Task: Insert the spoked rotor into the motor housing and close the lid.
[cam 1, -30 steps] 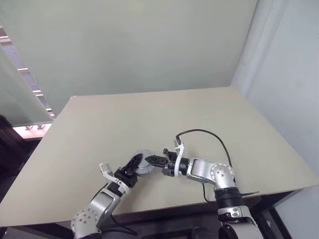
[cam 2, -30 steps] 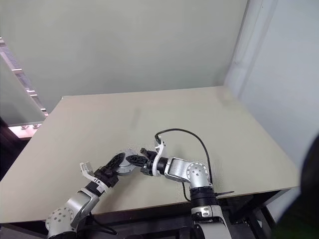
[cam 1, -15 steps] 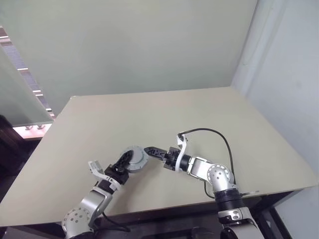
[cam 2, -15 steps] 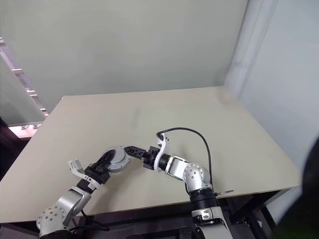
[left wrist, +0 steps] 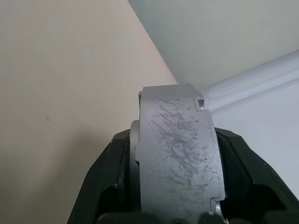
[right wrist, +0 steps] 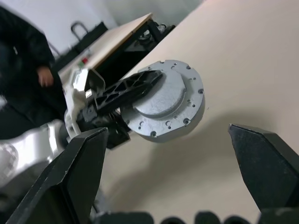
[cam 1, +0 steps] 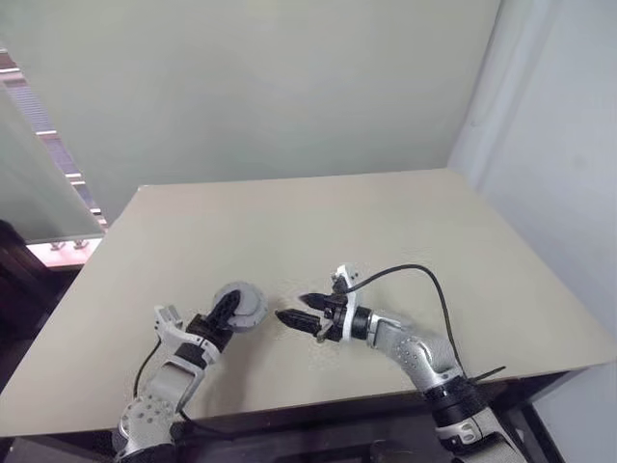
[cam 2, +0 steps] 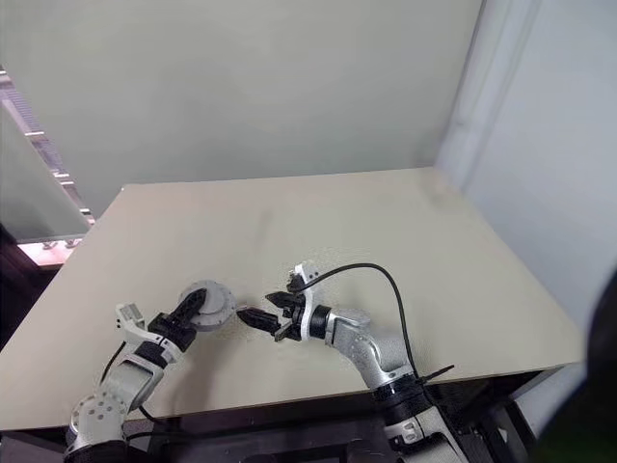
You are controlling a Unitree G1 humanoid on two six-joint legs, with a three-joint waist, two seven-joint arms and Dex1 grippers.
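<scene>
The left gripper (cam 1: 224, 311) is clamped on the rim of a round grey metal unit, the motor housing (cam 1: 238, 306), and holds it above the tabletop (cam 1: 386, 222) at about eight o'clock of its middle. In the right wrist view its flat bolted face (right wrist: 164, 99) is turned toward the right gripper (cam 2: 258, 317), probably so that the arm can work on it. That gripper stands just beside it at three o'clock, jaws spread wide and empty. Whether rotor and lid are already inside cannot be told.
</scene>
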